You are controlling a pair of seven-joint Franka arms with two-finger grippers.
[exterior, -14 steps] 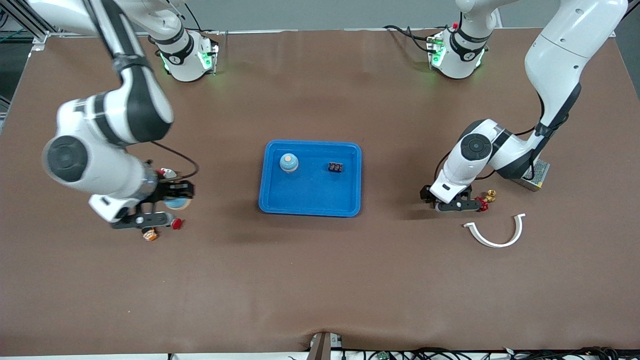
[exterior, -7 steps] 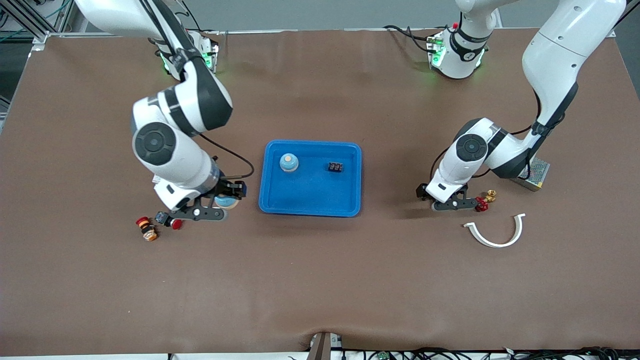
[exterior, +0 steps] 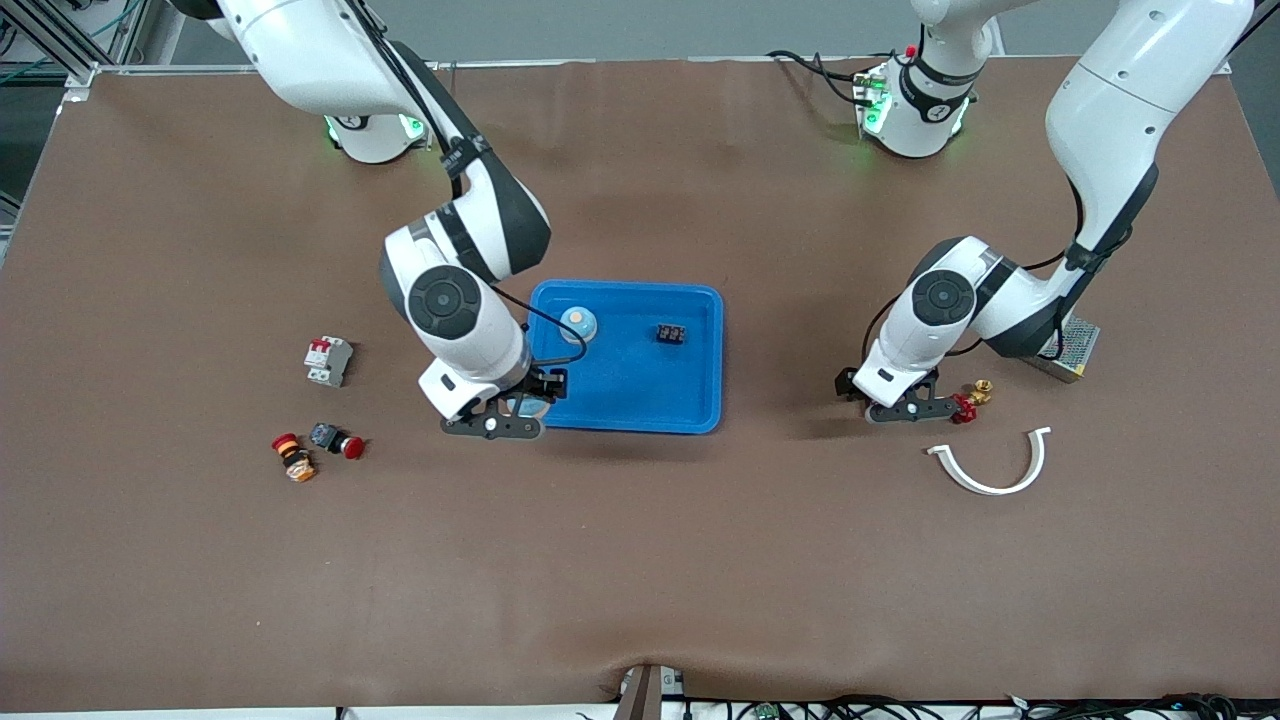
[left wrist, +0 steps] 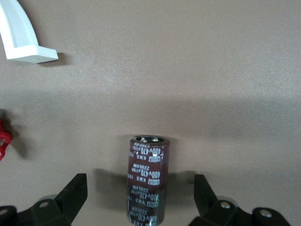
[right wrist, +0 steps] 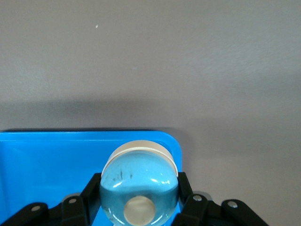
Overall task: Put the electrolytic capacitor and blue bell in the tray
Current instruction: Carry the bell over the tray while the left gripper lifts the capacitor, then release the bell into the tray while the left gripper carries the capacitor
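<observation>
1. Contrast between views is plain: in the front view the right claw [exterior: 522,408] is seen over the corner of the tray [exterior: 640,400] that lies nearer the camera and toward the right arm's end, yet its load is nearly hidden there.
2. In the right wrist view the right claw [right wrist: 138,200] is seen clenched on the blue bell [right wrist: 139,181], a glossy translucent blue dome with a pale base ring and a pale round button, held above the rounded corner of the tray [right wrist: 47,160].
3. The electrolytic capacitor [left wrist: 146,181] is shown only in the left wrist view: a dark brown cylinder with white print and a silvery end, resting on the surface [left wrist: 188,70] between the spread fingers [left wrist: 70,195] of the left claw [left wrist: 141,200], which is released and touches nothing.
4. In the front view the left claw [exterior: 905,403] is seen low over the surface, toward the left arm's end, just beside a red and brass fitting [exterior: 970,400] and near a white curved bracket [exterior: 990,465].
5. The tray is bright blue, shallow and round-cornered; a second bell [exterior: 578,324] and a small dark component [exterior: 671,334] are seen inside it.
</observation>
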